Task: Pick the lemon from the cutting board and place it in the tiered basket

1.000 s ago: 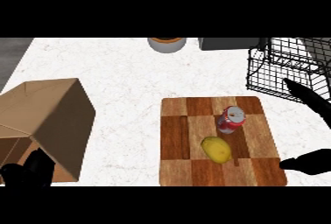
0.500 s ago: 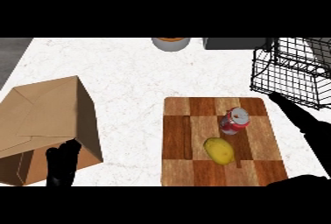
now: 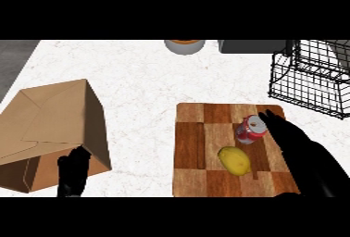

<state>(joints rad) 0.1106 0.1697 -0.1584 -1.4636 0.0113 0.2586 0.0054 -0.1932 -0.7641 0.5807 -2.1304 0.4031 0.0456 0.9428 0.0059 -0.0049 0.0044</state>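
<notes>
Right hand (image 3: pixel 301 148), fingers straight, lies over the cutting board (image 3: pixel 198 148) beside a red can (image 3: pixel 252 129) near the lemon (image 3: pixel 234 160).

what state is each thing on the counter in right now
lemon: lying on the cutting board, not held
can: on the board beside the lemon
tiered basket: upright at the counter's far right; no lemon in it
paper bag: lying on its side
right hand: open, fingers straight, over the board's right edge
left hand: open, resting by the bag
</notes>
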